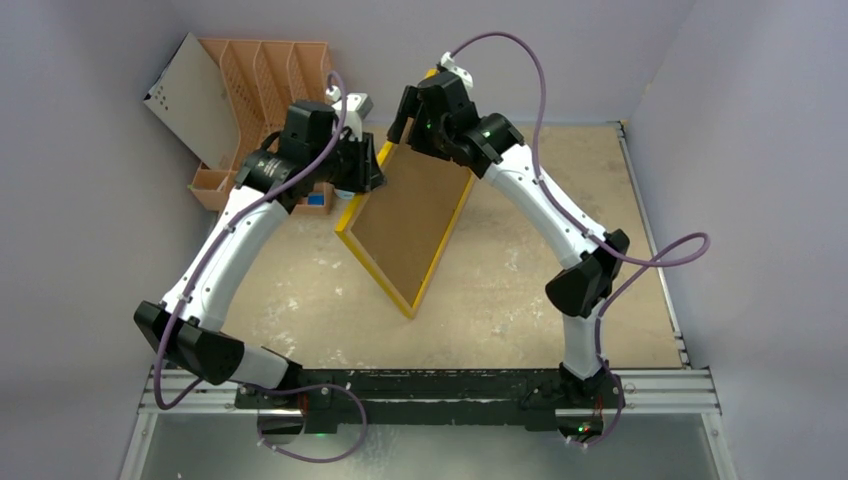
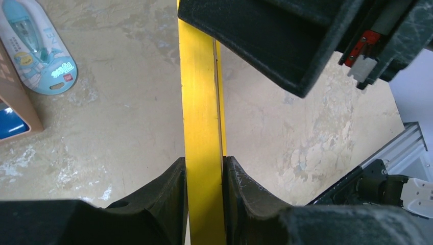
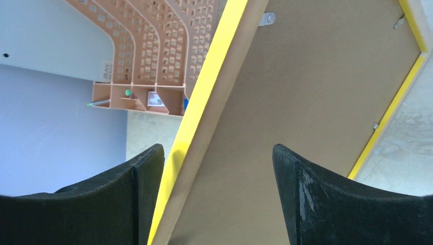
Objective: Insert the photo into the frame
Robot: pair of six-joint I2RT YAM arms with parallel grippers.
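Observation:
The frame (image 1: 385,275) stands tilted on the table, its back towards the camera, with the brown backing board (image 1: 410,215) sitting in it. My left gripper (image 1: 372,175) is shut on the frame's yellow left rim (image 2: 200,102), one finger on each face (image 2: 204,168). My right gripper (image 1: 420,125) is open at the frame's top far edge. In the right wrist view its jaws (image 3: 218,153) straddle the yellow rim (image 3: 204,87) and the backing board (image 3: 316,87), without pressing on them. The photo is not visible in any view.
An orange slotted file rack (image 1: 265,75) with a grey side panel stands at the back left, and shows in the right wrist view (image 3: 153,46). A blue correction-tape pack (image 2: 38,46) lies by the rack's foot. Purple walls close in the table's back and sides.

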